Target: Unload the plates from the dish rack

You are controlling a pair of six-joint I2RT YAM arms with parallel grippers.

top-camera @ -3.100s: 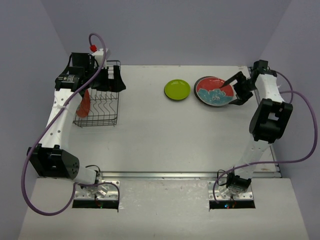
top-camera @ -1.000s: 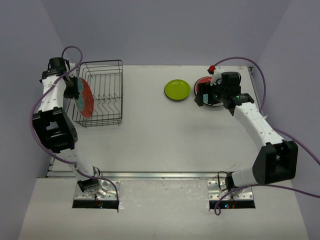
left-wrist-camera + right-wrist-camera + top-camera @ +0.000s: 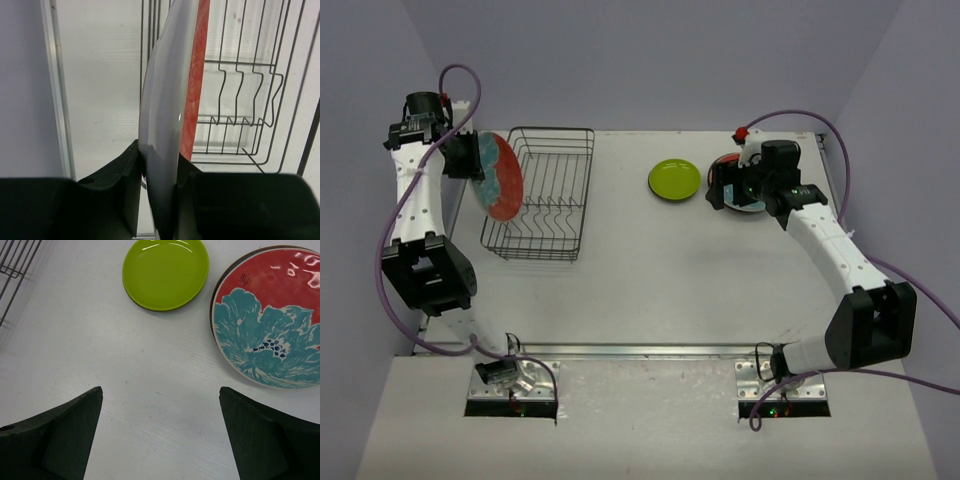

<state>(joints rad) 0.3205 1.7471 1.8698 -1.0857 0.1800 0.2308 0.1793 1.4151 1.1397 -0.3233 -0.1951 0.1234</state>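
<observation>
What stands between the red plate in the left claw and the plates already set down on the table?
The dish rack sits right beside the held red plate, on the side toward the lime-green plate; past it, nothing visible blocks the way.
</observation>
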